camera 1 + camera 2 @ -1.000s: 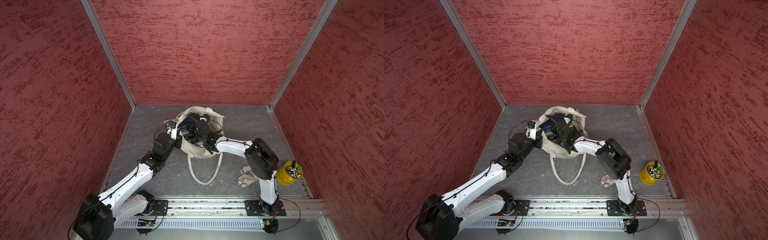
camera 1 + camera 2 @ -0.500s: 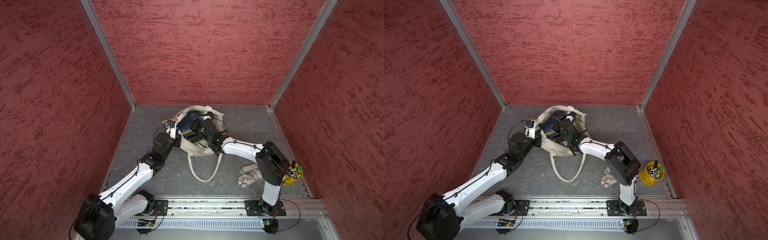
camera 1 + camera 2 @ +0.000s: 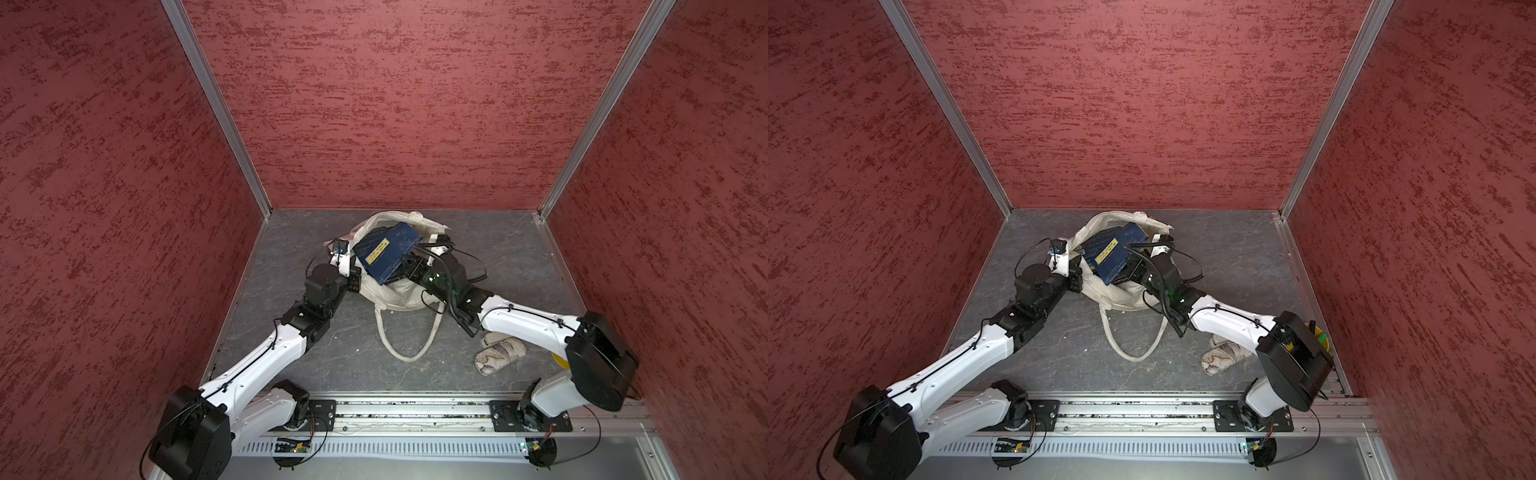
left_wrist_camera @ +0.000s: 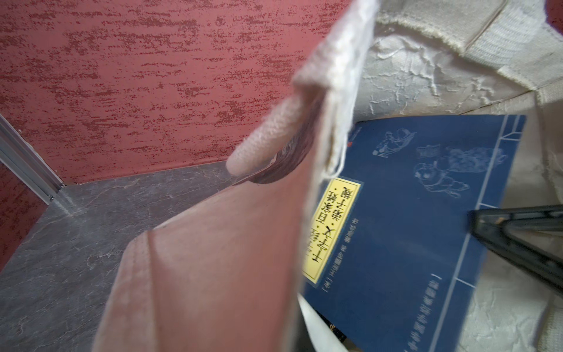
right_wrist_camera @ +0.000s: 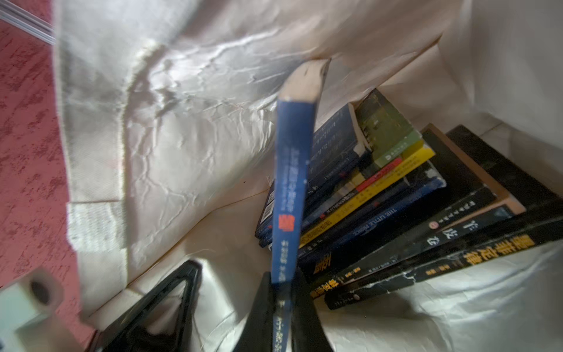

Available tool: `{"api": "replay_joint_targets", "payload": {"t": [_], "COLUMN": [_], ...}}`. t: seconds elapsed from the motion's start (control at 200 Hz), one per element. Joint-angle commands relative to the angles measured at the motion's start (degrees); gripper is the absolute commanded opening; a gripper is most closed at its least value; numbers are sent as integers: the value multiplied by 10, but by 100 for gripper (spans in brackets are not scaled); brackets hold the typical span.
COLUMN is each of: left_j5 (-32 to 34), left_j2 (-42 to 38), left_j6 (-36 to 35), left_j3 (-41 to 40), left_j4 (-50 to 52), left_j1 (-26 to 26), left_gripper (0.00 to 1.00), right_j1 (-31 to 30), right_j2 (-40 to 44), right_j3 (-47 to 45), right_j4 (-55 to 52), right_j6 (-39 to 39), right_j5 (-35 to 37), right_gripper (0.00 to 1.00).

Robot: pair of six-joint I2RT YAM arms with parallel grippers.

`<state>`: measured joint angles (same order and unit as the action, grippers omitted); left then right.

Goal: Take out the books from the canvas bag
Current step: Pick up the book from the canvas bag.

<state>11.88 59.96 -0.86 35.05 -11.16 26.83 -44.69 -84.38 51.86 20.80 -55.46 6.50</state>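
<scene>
Books: a dark blue book (image 3: 386,253) stands partly out of the canvas bag (image 3: 395,297), pinched by the right claw (image 3: 409,263); the other books (image 5: 380,213) lie fanned in a stack at the bag's bottom, spines toward the right wrist camera; none lies out on the desk (image 3: 519,257)
Canvas bag: far centre of the desk, mouth up and spread; one loop handle (image 3: 409,357) trails toward the near side
Right claw: closed narrow on the blue book's spine at its near-right end; in the right wrist view a black finger sits on each side of the spine
Left claw (image 3: 355,276): at the bag's left rim, closed tight; cloth rises straight in front of its wrist camera, so I judge that it holds the rim
Key relation: from the right claw the blue book runs far and left, its long axis slanting up across the mouth, its far corner short of the far rim; the right arm has it, so the lift likely goes up and toward the near right while the left claw pins the bag
Hard to make out: the left claw's fingers, hidden by cloth; how many books lie in the stack; whether the blue book's lower edge touches them; the right wrist view is blurred at its edges
</scene>
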Motion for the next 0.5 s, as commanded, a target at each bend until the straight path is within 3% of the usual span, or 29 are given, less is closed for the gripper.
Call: {"api": "replay_joint_targets", "payload": {"t": [0.0, 0.235, 0.496], "left_j5": [19, 18, 11], "left_j2": [0, 2, -1], "left_j6": [3, 4, 3], "left_j3": [16, 17, 19], "left_j4": [-23, -22, -5], "left_j1": [-10, -11, -22], "left_gripper": [0, 0, 0], "right_j1": [0, -10, -23], "right_j2": [63, 160, 272], "right_j3": [-12, -39, -47], "right_j4": [32, 11, -23], "right_j6": [30, 82, 137], "right_j5": [-14, -28, 15], "right_gripper": [0, 0, 0]}}
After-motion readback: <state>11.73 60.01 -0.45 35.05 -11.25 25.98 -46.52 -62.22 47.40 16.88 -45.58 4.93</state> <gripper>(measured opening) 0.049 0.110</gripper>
